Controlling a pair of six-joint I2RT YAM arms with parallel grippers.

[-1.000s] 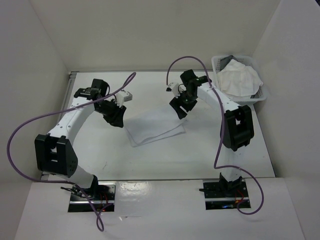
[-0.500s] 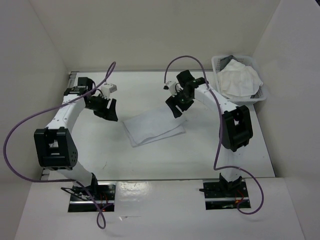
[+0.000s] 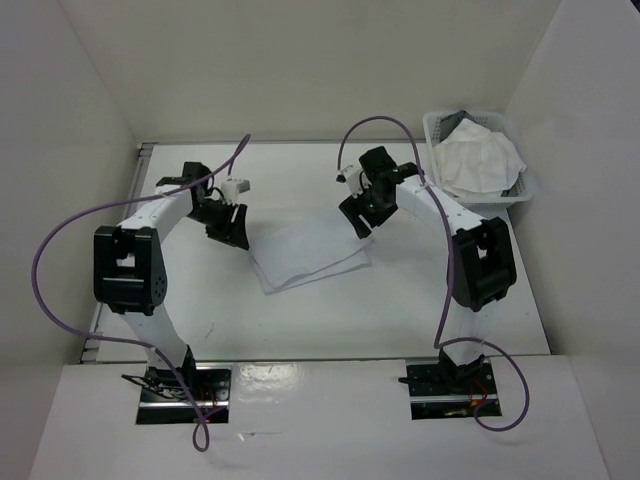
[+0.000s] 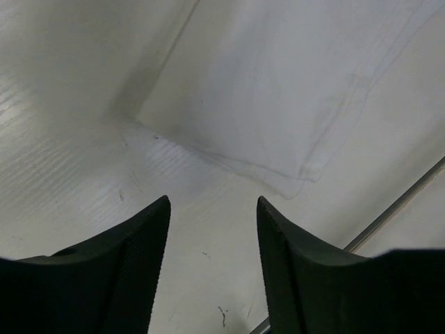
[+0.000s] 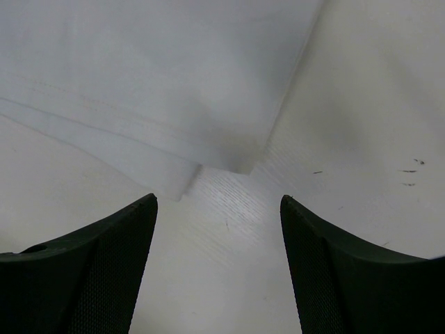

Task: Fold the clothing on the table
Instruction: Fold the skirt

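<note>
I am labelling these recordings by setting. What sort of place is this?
Probably a robot lab test cell, not a home: plain white panels wall the table, the left arm and right arm are bolted at its near edge, and white cloth lies in a basket.

The overhead camera sat above and behind my two bases, looking down and forward over the whole table [image 3: 300,320] from far enough back to take in both my arms and the white walls. My left wrist camera rode low and close to the surface, looking out between the dark fingers of my left gripper [image 4: 212,202] at one edge of the clothing [image 4: 278,90]. My right wrist camera sat just as close, looking past my right gripper [image 5: 219,198] at a corner on the opposite side. All three views shared that white fabric and the tabletop around it
</note>
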